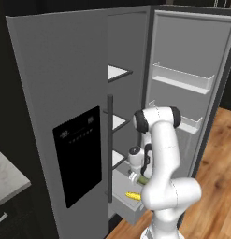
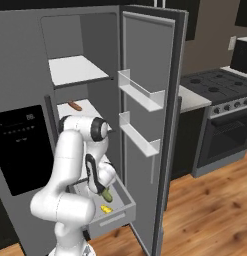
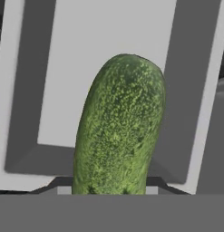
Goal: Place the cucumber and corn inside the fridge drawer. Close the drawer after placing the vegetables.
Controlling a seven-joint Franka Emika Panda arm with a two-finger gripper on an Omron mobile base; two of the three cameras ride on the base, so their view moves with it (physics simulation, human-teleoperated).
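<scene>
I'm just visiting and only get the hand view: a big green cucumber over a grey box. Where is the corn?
Observer: The corn already lies in the open fridge drawer, near its front.
Operator: Is the cucumber in there too?
Observer: Not yet. The right base view shows the pincer shut on the cucumber, holding it above the drawer, behind the corn.
Operator: Anything else in the fridge?
Observer: A small reddish-brown item lies on the middle shelf; I can't tell what it is.
</scene>
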